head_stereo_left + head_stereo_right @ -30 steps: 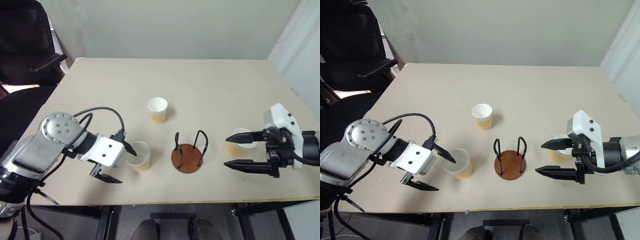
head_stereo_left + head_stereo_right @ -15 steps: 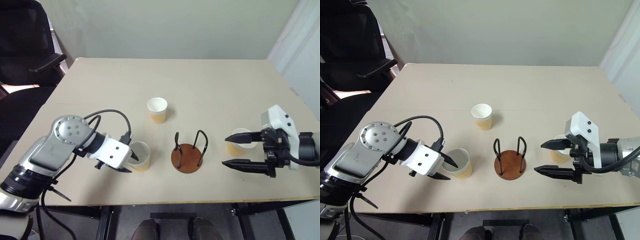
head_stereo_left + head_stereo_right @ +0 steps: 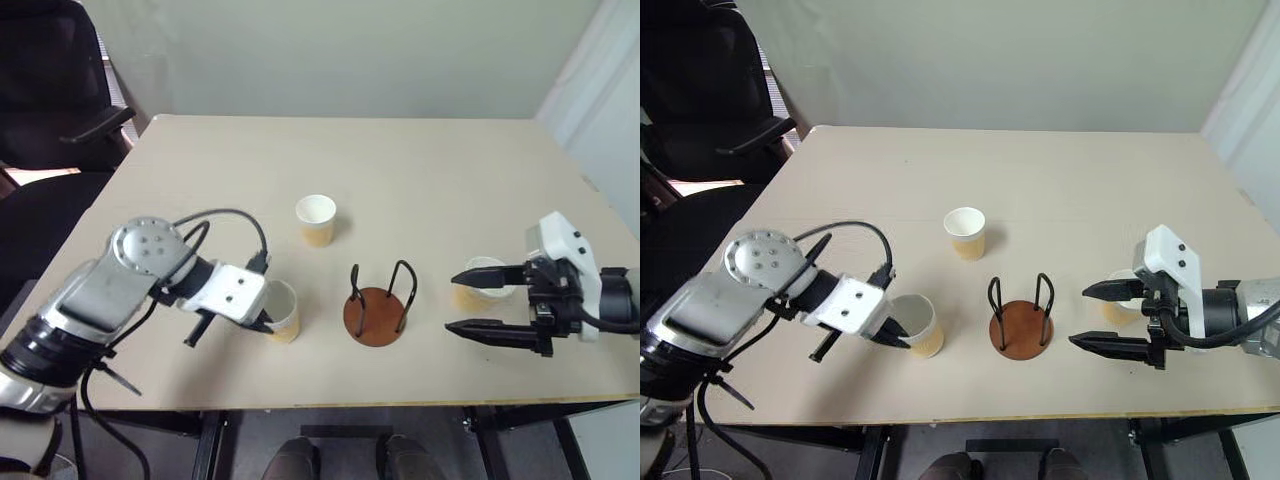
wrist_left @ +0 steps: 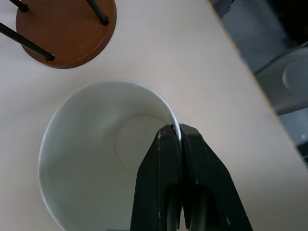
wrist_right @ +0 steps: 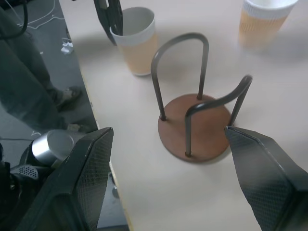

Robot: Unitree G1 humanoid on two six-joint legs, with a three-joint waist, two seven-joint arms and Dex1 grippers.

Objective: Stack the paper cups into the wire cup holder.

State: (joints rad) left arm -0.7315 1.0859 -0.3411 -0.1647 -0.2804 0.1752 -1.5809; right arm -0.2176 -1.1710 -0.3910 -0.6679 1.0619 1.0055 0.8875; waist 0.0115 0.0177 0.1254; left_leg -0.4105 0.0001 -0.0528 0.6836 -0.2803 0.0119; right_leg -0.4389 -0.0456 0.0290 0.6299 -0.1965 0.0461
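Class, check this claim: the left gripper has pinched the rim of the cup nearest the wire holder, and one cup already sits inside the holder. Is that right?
Not quite. The left gripper does pinch that cup's rim, but the wire cup holder is empty, as the right wrist view shows; all three cups stand on the table.

Wire cup holder point(image 3: 378, 305) between two cups point(image 3: 283, 311) point(image 3: 476, 282), third cup point(image 3: 316, 220) behind

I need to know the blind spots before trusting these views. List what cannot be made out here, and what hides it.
- Cup by the left hand: in the eye views the hand covers its near rim, hiding the grip.
- Same cup, left wrist view: its lower part is cut off by the frame edge.
- Cup by the right hand: partly behind the upper finger; contact cannot be told.
- Person in the right wrist view: cut off by the edge.
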